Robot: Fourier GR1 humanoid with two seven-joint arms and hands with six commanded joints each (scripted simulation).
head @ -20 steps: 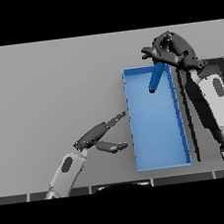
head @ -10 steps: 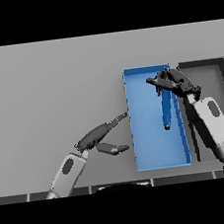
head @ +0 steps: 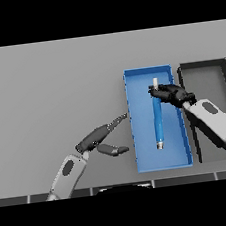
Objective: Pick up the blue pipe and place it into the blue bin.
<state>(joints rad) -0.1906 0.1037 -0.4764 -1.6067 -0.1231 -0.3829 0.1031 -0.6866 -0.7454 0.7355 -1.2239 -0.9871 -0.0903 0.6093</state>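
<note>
Blue pipe point(head: 158, 122) lies lengthwise inside blue bin point(head: 136, 132), pale end toward the far wall; right hand point(head: 172, 93) at its upper part, fingers curled around it; dark bin point(head: 203, 67) just beside, to the right; left hand point(head: 102, 136) over grey desk point(head: 47, 93) left of bin, fingers straight, holding nothing.

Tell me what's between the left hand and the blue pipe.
In the head view, only the blue bin's left wall separates the left hand from the blue pipe.
</note>
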